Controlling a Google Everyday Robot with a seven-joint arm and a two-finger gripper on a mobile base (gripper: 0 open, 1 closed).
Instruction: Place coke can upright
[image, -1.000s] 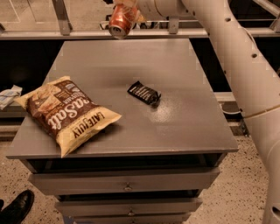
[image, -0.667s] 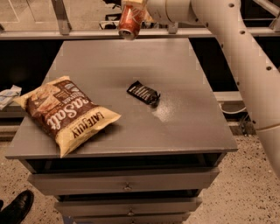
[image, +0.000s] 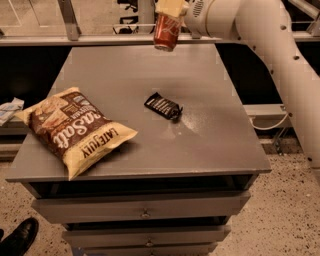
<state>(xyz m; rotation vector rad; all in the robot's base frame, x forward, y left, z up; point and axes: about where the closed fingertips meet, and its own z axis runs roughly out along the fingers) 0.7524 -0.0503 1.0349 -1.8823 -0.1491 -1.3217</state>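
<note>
The coke can is red with white lettering and hangs nearly upright in the air over the far edge of the grey table. My gripper holds it from the side at the top of the view, shut on its upper end. The can's top is hidden by the gripper. The white arm reaches in from the right.
A brown and yellow chip bag lies at the table's front left. A small flat black snack wrapper lies near the middle. Drawers sit under the tabletop. A rail runs behind the table. A black shoe shows at bottom left.
The gripper has carried the can to the right, and the can has turned from tilted to nearly upright. The bag and wrapper have not moved.
</note>
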